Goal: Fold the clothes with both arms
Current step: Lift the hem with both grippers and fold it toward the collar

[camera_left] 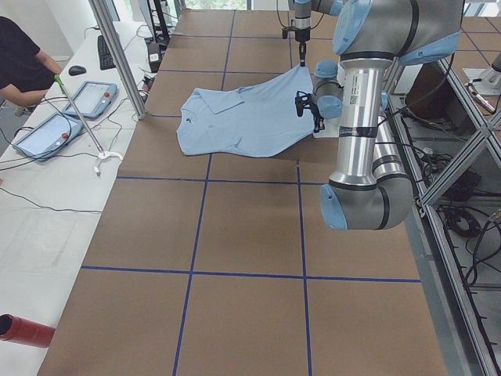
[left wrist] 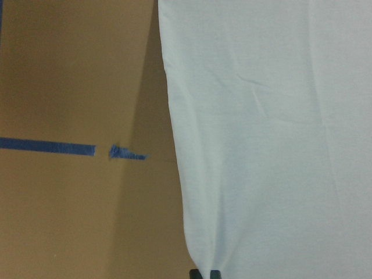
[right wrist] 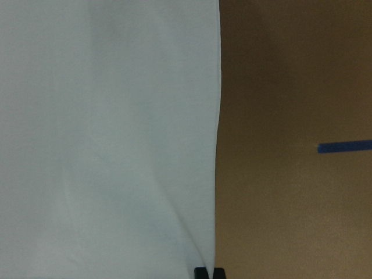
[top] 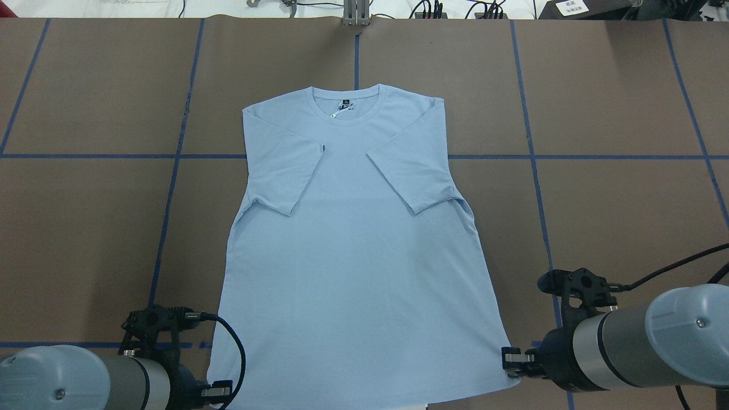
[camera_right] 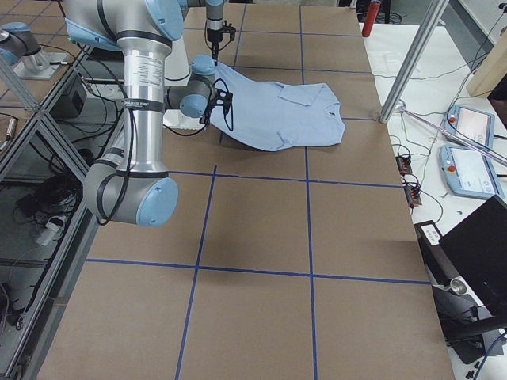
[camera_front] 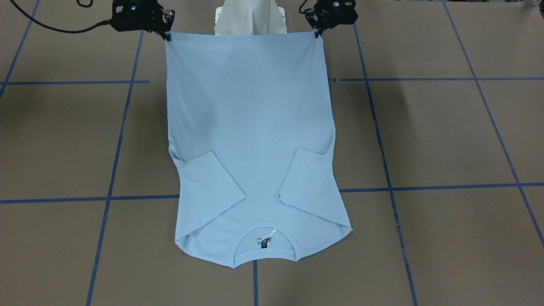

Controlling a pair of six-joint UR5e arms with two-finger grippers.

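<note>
The clothes are one pale light-blue T-shirt (top: 353, 245) spread on the brown table, both sleeves (top: 285, 171) folded inward and the collar (top: 347, 111) with its dark label at the far end. No print shows. My left gripper (top: 219, 392) is shut on the near-left hem corner. My right gripper (top: 510, 361) is shut on the near-right hem corner. Facing the robot, the left gripper (camera_front: 316, 33) and right gripper (camera_front: 167, 36) hold the hem (camera_front: 244, 37) stretched between them. Each wrist view shows cloth (left wrist: 267, 145) (right wrist: 110, 139) pinched between the fingertips.
The white pedestal base (camera_front: 250, 19) stands just behind the stretched hem. Blue tape lines (top: 171, 188) grid the brown table. Along the far side in the left view, a seated person (camera_left: 19, 66) and tablets (camera_left: 47, 129) are at a white bench.
</note>
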